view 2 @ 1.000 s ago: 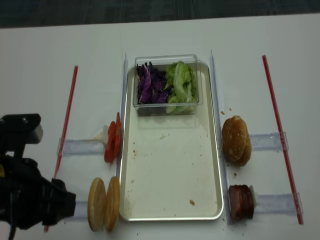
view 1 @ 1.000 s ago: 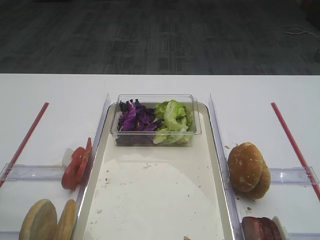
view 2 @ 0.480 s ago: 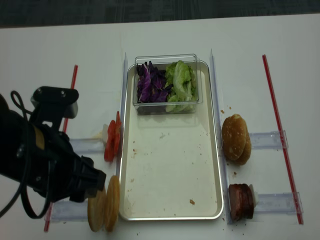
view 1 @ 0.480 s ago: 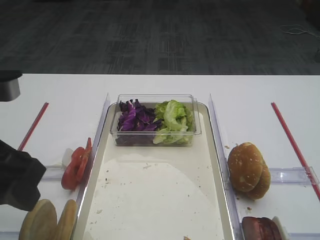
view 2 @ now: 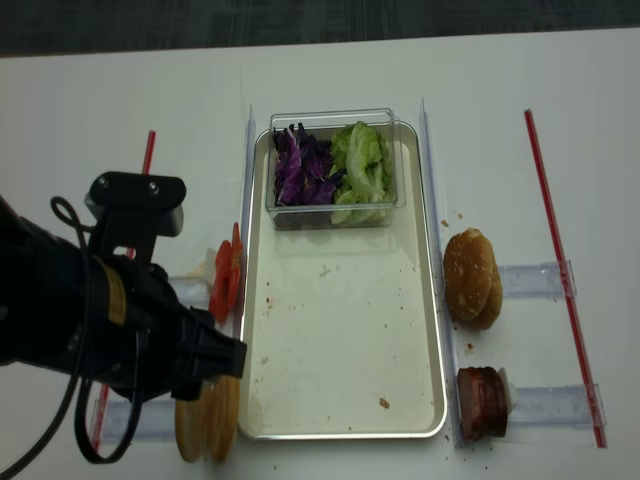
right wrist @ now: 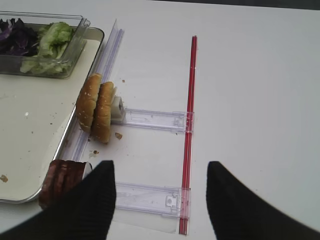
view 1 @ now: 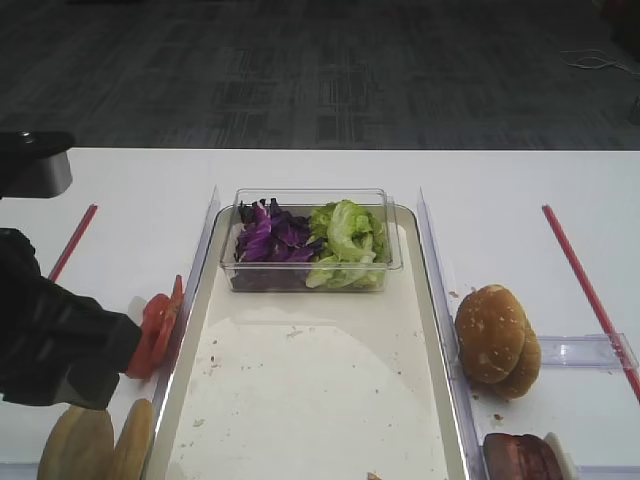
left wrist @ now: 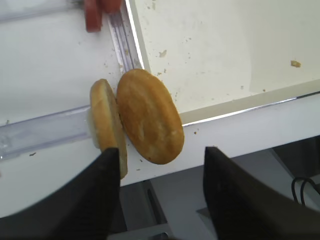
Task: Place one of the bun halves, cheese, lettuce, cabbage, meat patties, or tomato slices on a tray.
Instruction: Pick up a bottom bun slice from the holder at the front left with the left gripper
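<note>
Two bun halves (left wrist: 150, 117) stand on edge in a clear rail beside the tray's (view 2: 340, 436) near-left corner. My left gripper (left wrist: 161, 150) hangs open just above them, one finger (left wrist: 110, 190) on each side, touching neither. In the overhead view the left arm covers the bun halves (view 2: 210, 418) in part. Tomato slices (view 2: 225, 280) stand left of the tray, meat patties (view 2: 483, 403) right of it. Cabbage (view 2: 302, 170) and lettuce (view 2: 365, 170) fill a clear box. My right gripper (right wrist: 160, 167) is open and empty over the table. No cheese shows.
Domed speckled bun tops (view 2: 472, 280) stand in a rail right of the tray. The clear box (view 1: 310, 262) sits at the tray's far end. Red strips (view 2: 560, 260) run along both sides. The table's near edge (left wrist: 240, 135) lies just past the bun halves.
My left arm has swung in from the left and now hangs over the bun halves. The food and the tray have not moved.
</note>
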